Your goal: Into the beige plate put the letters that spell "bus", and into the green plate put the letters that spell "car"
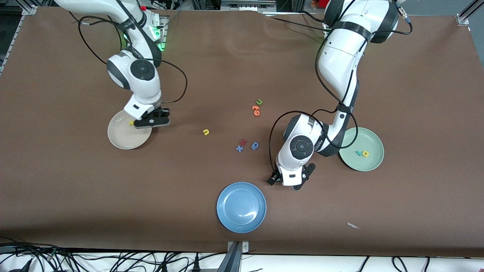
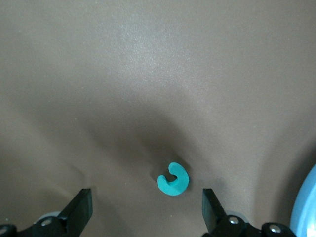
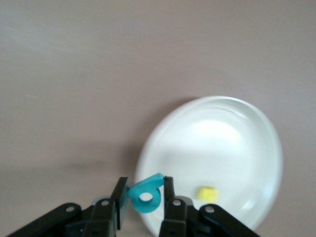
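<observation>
Currently right fingers (image 3: 143, 197) clasp one teal b (image 3: 146, 194); left fingers (image 2: 147, 210) spread around one teal c (image 2: 173, 179).

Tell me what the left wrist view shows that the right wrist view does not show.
Only the left wrist view: a teal c lying on the brown table between the open fingers of the left gripper, and an edge of the blue plate.
Only the right wrist view: the right gripper shut on a teal b over the beige plate, which holds a yellow letter.
Both: the brown table.
</observation>
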Controlling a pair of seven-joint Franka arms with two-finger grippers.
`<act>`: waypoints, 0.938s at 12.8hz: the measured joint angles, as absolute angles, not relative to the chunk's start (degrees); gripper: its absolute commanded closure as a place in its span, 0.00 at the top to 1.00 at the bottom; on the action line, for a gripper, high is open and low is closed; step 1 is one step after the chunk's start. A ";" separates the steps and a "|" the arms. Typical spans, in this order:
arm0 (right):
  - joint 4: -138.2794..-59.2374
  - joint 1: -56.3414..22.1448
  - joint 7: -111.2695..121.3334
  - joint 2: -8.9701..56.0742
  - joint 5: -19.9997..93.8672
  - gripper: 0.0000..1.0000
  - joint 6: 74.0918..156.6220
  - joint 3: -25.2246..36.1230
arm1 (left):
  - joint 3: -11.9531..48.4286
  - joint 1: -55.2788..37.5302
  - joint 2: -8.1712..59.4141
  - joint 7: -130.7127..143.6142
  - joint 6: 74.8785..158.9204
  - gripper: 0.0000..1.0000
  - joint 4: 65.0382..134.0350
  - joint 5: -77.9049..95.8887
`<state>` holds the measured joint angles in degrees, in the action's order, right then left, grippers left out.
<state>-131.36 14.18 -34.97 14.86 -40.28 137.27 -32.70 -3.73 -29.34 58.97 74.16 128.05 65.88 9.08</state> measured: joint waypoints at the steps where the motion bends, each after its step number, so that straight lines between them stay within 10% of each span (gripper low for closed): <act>1: -131.58 15.08 -32.63 14.19 -40.26 0.16 136.66 -31.26 | -3.78 -29.33 59.19 74.36 128.07 0.85 65.87 9.08; 5: -132.37 16.23 -29.70 14.02 -39.86 0.58 136.57 -28.60 | -3.81 -29.34 59.48 75.00 128.12 0.63 65.53 9.08; 12: -132.61 16.14 -29.62 14.07 -30.60 0.72 136.64 -30.95 | -4.43 -29.36 59.48 75.05 128.08 0.46 65.27 9.08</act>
